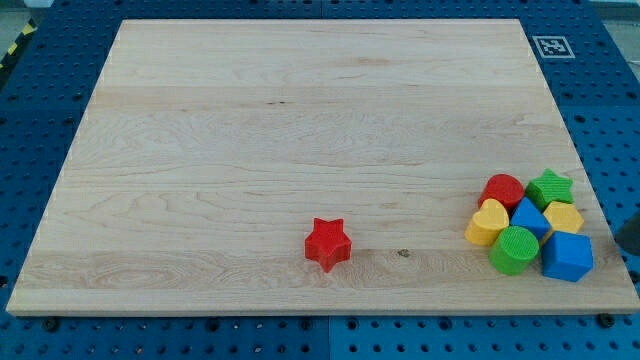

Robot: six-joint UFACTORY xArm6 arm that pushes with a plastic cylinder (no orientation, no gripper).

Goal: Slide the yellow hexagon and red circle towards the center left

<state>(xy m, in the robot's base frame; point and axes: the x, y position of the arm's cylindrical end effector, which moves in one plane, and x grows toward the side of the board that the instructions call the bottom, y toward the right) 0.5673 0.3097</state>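
Camera view: red circle (503,189) and yellow hexagon (564,216) sit clustered with other blocks at the counter (250,130) bottom right. Whether that dark shape at the right edge is my tip, I cannot tell

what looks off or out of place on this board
Nothing is damaged or spilled. The one oddity is the red star, sitting alone near the view's bottom centre, apart from the other blocks, which include the red circle and yellow hexagon, packed together at the bottom right. A dark shape, which may or may not be my tip, is just right of that cluster.
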